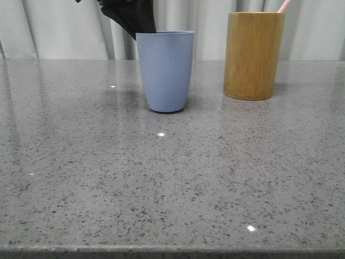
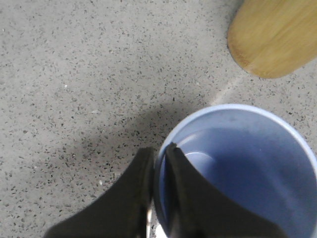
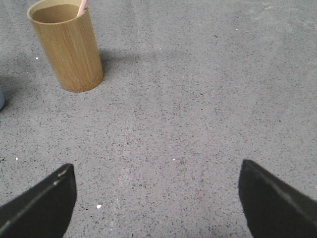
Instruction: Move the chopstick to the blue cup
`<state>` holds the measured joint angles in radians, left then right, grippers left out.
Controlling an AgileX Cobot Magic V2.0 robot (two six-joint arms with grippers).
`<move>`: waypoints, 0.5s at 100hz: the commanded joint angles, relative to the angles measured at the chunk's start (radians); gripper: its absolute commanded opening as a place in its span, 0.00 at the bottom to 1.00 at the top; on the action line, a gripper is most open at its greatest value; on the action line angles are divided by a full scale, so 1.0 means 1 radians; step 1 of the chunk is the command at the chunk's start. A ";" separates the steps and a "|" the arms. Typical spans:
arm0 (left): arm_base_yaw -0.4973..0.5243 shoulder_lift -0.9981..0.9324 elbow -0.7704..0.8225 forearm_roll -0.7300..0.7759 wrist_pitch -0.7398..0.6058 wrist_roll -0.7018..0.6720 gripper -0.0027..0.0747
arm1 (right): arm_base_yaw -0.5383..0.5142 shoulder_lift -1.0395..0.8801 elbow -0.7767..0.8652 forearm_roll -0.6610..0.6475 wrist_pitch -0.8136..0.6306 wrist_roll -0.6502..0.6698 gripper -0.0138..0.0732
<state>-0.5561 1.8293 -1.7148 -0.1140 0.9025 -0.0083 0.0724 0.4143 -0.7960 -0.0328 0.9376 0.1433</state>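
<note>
The blue cup (image 1: 165,70) stands upright near the table's middle; its inside looks bare in the left wrist view (image 2: 247,163). My left gripper (image 2: 159,151) is shut on the cup's rim, one finger inside and one outside, and in the front view it shows as a dark shape (image 1: 135,21) behind the cup's left rim. A pale-pink chopstick (image 1: 284,5) pokes out of the tan bamboo holder (image 1: 253,54) to the cup's right; it also shows in the right wrist view (image 3: 82,7). My right gripper (image 3: 156,166) is open and empty over bare table, away from the holder (image 3: 67,47).
The grey speckled table (image 1: 172,183) stretches from the cups to the front edge. A white curtain (image 1: 54,27) hangs behind the table. A sliver of the blue cup (image 3: 1,98) shows at the edge of the right wrist view.
</note>
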 commanded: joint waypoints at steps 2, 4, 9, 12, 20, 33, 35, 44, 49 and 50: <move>-0.007 -0.046 -0.032 -0.013 -0.033 -0.002 0.22 | -0.004 0.018 -0.033 -0.023 -0.076 -0.007 0.91; -0.007 -0.046 -0.032 -0.013 -0.033 -0.002 0.25 | -0.004 0.018 -0.033 -0.023 -0.076 -0.007 0.91; -0.007 -0.046 -0.032 -0.018 -0.033 -0.002 0.37 | -0.004 0.018 -0.033 -0.023 -0.076 -0.007 0.91; -0.007 -0.046 -0.032 -0.018 -0.033 -0.002 0.46 | -0.004 0.018 -0.033 -0.023 -0.076 -0.007 0.91; -0.007 -0.046 -0.032 -0.018 -0.033 -0.002 0.65 | -0.004 0.018 -0.033 -0.024 -0.076 -0.007 0.91; -0.007 -0.050 -0.032 -0.019 -0.035 -0.004 0.79 | -0.004 0.018 -0.033 -0.028 -0.076 -0.007 0.91; -0.007 -0.053 -0.032 -0.018 -0.035 -0.004 0.79 | -0.004 0.018 -0.033 -0.030 -0.077 -0.007 0.91; -0.007 -0.068 -0.032 -0.018 -0.025 -0.008 0.78 | -0.004 0.018 -0.033 -0.037 -0.077 -0.007 0.91; -0.007 -0.082 -0.032 -0.018 -0.025 -0.008 0.78 | -0.004 0.018 -0.033 -0.043 -0.077 -0.007 0.91; -0.007 -0.084 -0.032 -0.018 -0.025 -0.008 0.78 | -0.004 0.018 -0.033 -0.044 -0.077 -0.007 0.91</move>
<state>-0.5561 1.8237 -1.7148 -0.1177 0.9150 -0.0083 0.0724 0.4143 -0.7960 -0.0506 0.9367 0.1433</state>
